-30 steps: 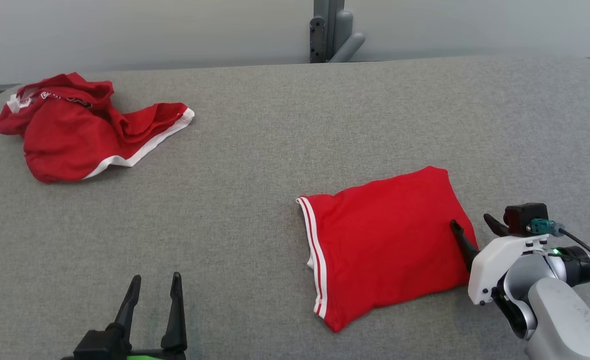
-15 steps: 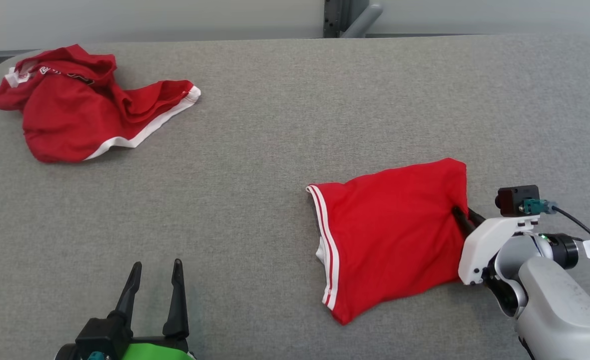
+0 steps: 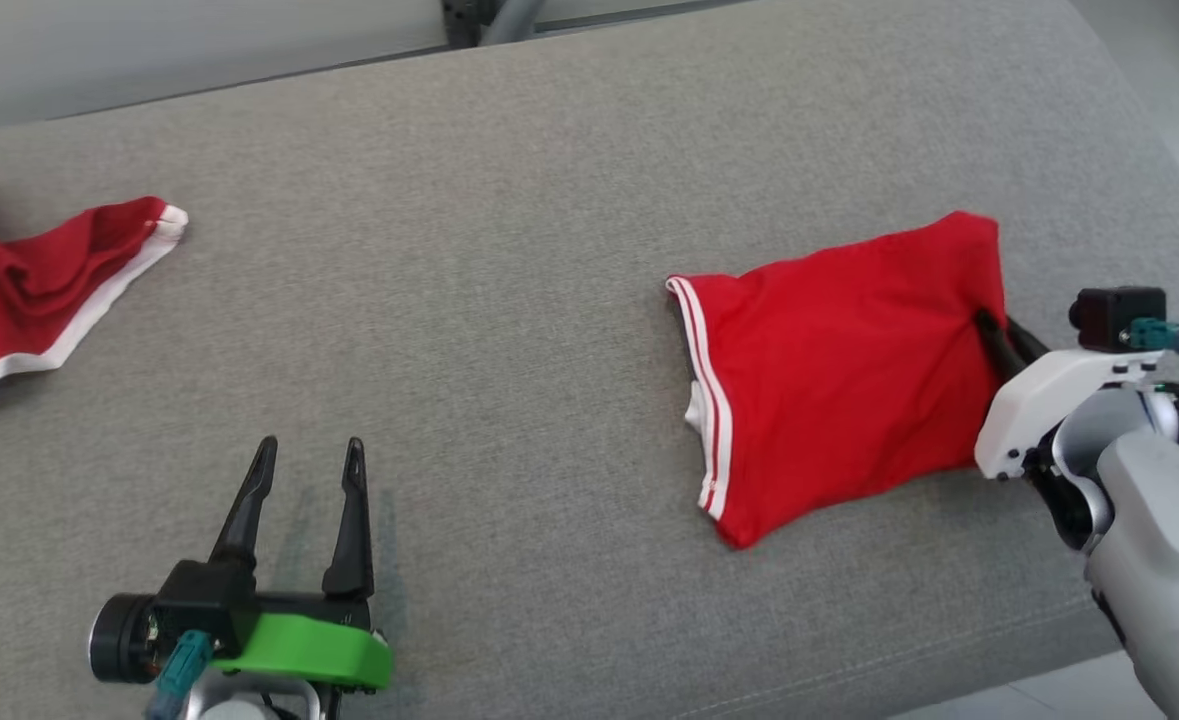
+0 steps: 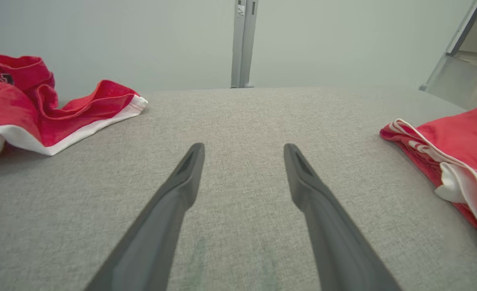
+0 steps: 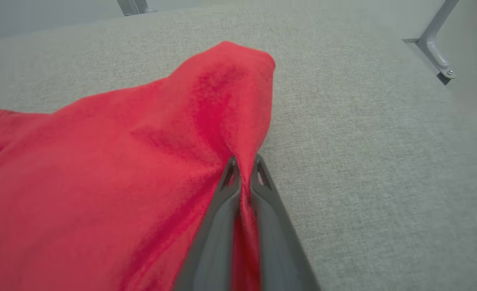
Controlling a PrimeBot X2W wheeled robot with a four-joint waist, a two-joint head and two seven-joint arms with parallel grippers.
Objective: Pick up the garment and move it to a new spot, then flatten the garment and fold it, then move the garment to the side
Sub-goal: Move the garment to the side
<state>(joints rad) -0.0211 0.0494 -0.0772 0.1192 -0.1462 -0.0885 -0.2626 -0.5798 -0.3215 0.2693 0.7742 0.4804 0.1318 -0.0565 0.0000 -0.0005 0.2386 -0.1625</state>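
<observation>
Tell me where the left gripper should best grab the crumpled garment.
Grip the white-trimmed corner of the crumpled garment, coming in from the table's middle. That corner lies thin and stretched out, away from the bunched folds, and points toward the table's middle, so a clean pinch there seems likely.

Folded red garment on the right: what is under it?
The folded red garment lies on the grey padded surface, visible all around it. A white inner layer peeks out at its striped edge. Anything directly beneath is covered.
</observation>
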